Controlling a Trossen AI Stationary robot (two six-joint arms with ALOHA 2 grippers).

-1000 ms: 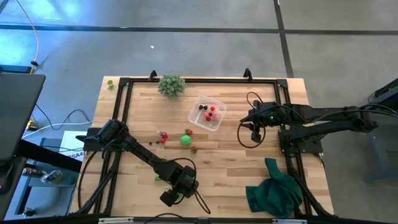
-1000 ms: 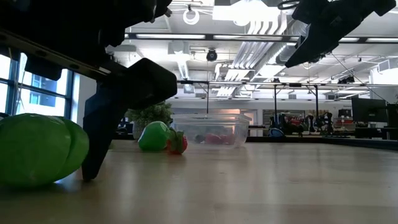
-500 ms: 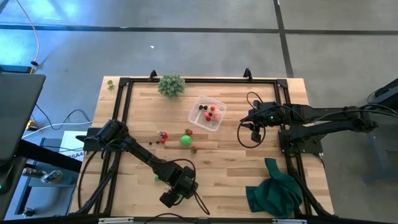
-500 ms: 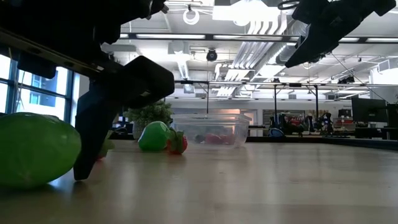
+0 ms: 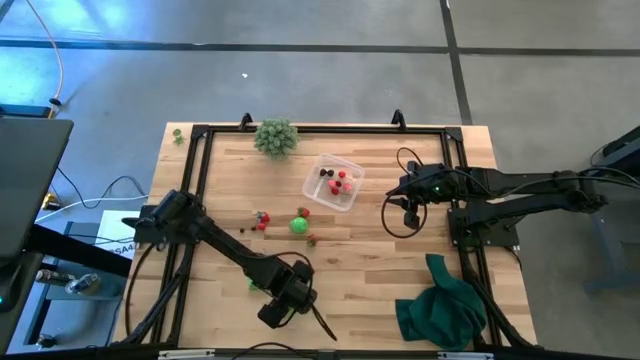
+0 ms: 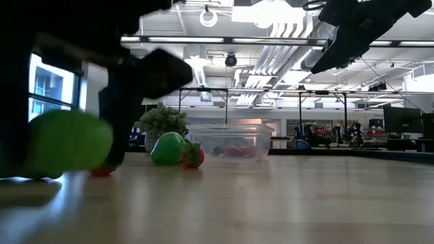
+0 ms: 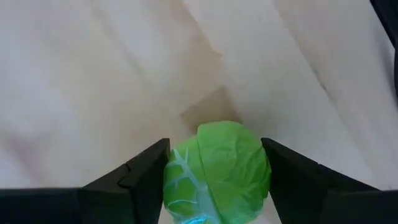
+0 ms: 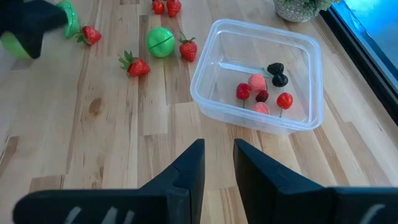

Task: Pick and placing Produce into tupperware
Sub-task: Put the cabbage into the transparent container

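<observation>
From above, your left end effector (image 5: 283,303) sits low at the near edge of the table (image 5: 370,270), well apart from the tupperware (image 5: 333,182), which lies toward the far side with a few red and dark berries already in it; a green ball (image 5: 298,225) and scattered strawberries lie between the two, so the carry has to pass over them. The right end effector (image 5: 410,208) hangs just beside the tupperware, and a green cloth (image 5: 440,310) is bunched at the near right corner, out of the way. At table height, the left arm looms dark with a green piece (image 6: 68,142) in front of it, seemingly off the table; the tupperware (image 6: 229,141) stands far behind, beside the ball and a strawberry. In the left wrist view, the fingers (image 7: 140,180) stand apart with a leafy green sprout (image 7: 217,171) between them, the pads flanking it closely; judge it a grip just taken. In the right wrist view, the fingers (image 8: 186,171) stand narrowly apart, holding nothing, aimed at the tupperware (image 8: 208,68), likely waiting.
</observation>
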